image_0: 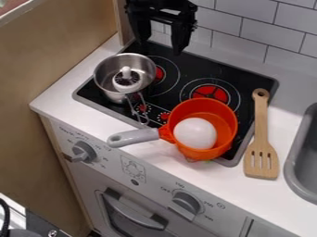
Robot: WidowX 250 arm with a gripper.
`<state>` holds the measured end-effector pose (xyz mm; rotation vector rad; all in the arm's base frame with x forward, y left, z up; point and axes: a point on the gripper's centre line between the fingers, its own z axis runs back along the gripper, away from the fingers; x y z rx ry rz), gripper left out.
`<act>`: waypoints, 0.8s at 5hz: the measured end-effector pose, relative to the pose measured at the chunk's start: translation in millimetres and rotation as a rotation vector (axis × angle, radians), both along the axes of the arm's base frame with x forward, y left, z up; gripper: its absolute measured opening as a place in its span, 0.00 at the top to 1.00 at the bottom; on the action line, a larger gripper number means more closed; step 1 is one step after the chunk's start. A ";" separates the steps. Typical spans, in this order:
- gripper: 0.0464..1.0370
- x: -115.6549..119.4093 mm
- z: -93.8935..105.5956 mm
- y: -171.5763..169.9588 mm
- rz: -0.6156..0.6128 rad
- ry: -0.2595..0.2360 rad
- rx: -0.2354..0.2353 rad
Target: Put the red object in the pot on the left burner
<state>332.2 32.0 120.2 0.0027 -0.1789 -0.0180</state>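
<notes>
At the top centre of the camera view, the black gripper [162,40] hangs over the back of the stove, open, its two fingers apart with nothing between them. In front of it and a bit left, a metal pot [106,74] stands on the left side of the cooktop, with a white knobbed object [126,81] inside. An orange-red saucepan [226,121] sits at the cooktop's front right edge and holds a white egg-shaped object [195,133]. Small reddish and green bits peek out under the saucepan's front; what they are, I cannot tell.
A wooden slotted spatula [261,139] lies right of the black cooktop [207,71]. Beyond it is a grey sink [303,155]. The saucepan's grey handle [133,137] points left over the counter's front edge. A tiled wall [248,32] stands behind, a wooden panel [53,60] on the left.
</notes>
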 end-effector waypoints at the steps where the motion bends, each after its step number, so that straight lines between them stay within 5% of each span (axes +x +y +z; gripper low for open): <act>1: 0.04 -3.8 -12.7 -0.4 0.009 0.043 -0.006; 2: 0.04 -8.7 -15.3 -7.7 0.075 0.066 0.008; 4: 0.04 -25.1 -10.9 -27.3 0.157 0.000 0.003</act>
